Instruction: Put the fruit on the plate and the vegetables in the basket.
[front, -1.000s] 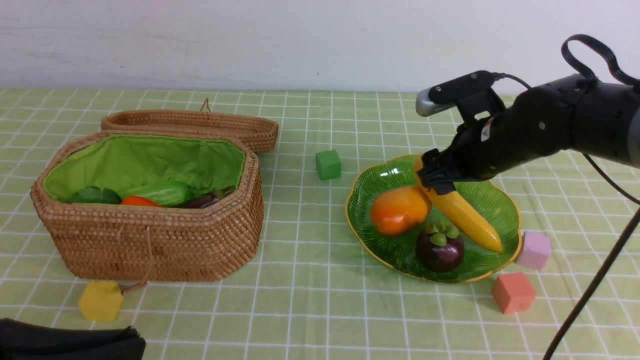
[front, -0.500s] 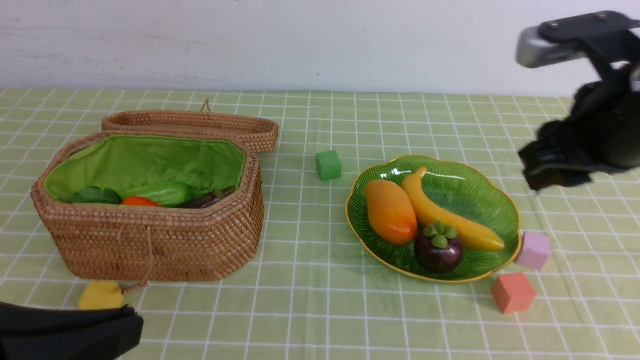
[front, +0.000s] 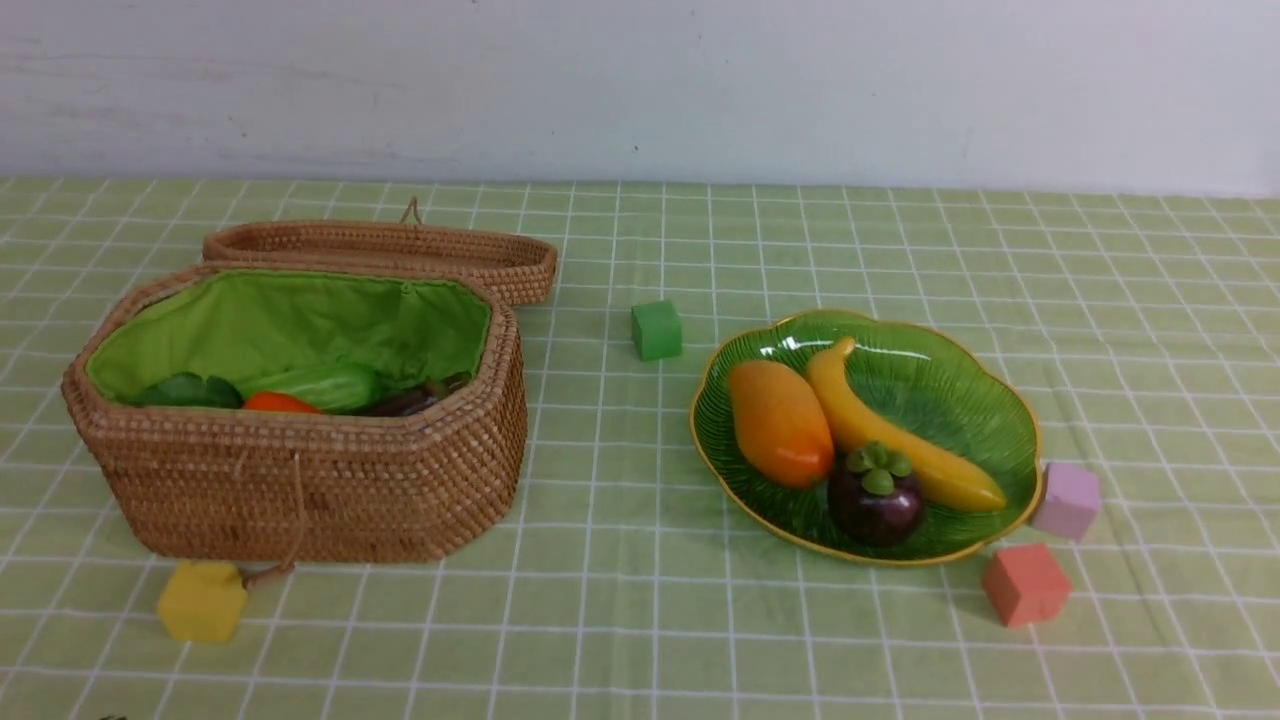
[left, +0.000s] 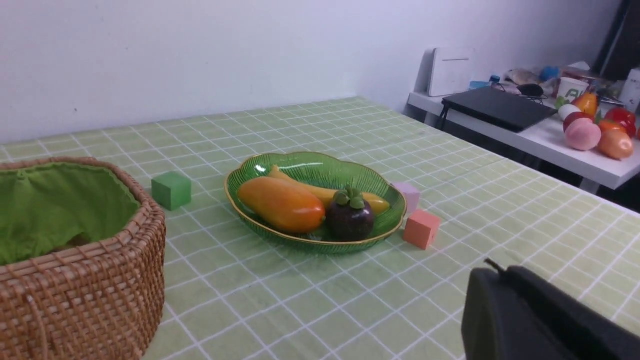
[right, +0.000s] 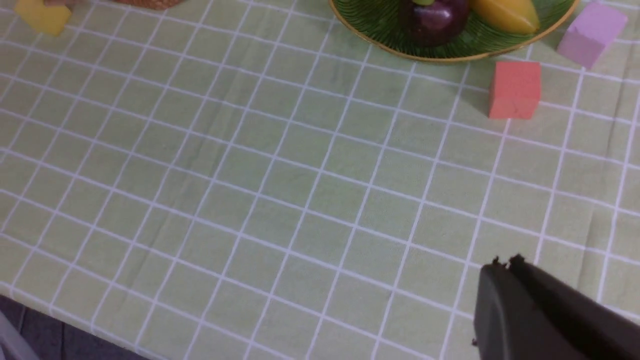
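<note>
Fruit lies on the plate (front: 1000, 400): mango (front: 779, 421), banana (front: 900, 436) and mangosteen (front: 877, 496), with pink (front: 1067, 499) and red (front: 1025, 584) blocks just beside its near rim. Open checked cloth (front: 620, 620) spreads in front. Carrot (front: 277, 402), gourd (front: 325, 385) and eggplant (front: 410, 399) sit in the basket (front: 300, 480). Both claws, left (left: 500, 285) and right (right: 505, 285), are closed and empty.

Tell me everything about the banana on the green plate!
The banana is long, yellow, smooth and shiny, like plastic, with a gentle curve. It lies flat in the green plate, its thin stem end pointing toward the wall and its other end near the plate's rim by the pink cube. The mango lies right beside it, and the mangosteen sits against its near side. Nothing holds it.
</note>
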